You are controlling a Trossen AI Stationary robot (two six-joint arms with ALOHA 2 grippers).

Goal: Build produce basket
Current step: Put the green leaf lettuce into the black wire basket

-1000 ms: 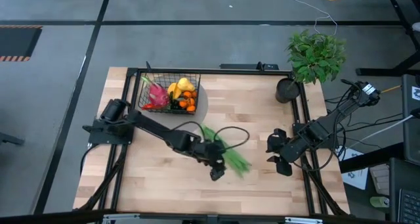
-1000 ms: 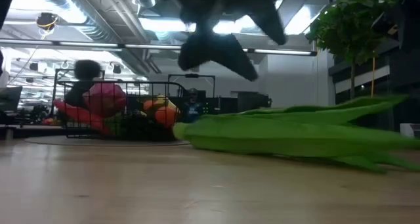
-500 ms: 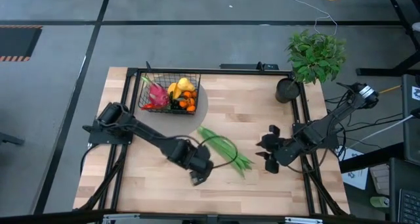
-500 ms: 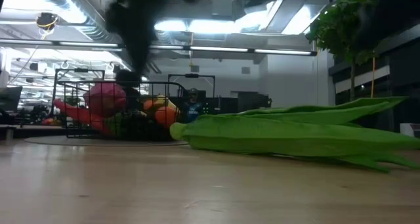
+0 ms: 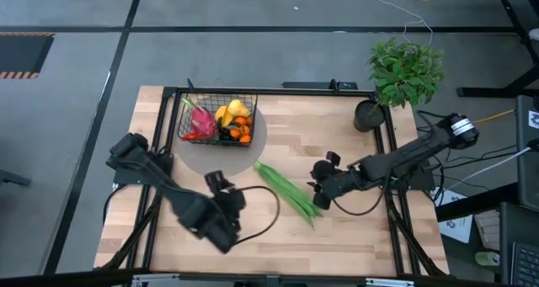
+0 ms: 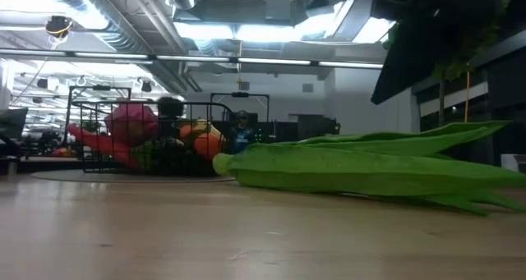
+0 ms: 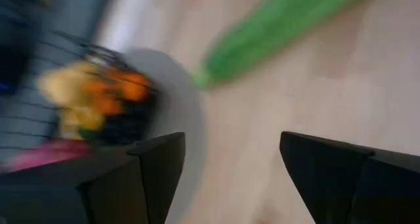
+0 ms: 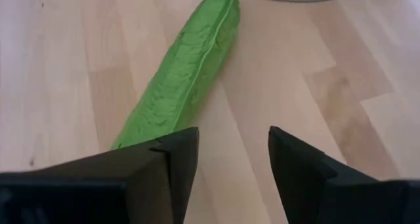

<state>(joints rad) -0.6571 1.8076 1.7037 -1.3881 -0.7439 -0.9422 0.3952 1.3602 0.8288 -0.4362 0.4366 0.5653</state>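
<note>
While lying loose mid-desk, just off the basket [image 5: 217,119] near the far-left corner: long green leaves in a bunch. Beside them, right gripper [image 5: 320,190], fingers apart, likely to grasp. Left of mid-desk, left gripper [image 5: 221,204], fingers apart, empty.

Leafy potted plant [image 5: 405,71] standing on the table's [image 5: 337,228] one o'clock corner; dark round pot holding it; grey round mat [image 5: 253,144] lying toward eleven o'clock.
</note>
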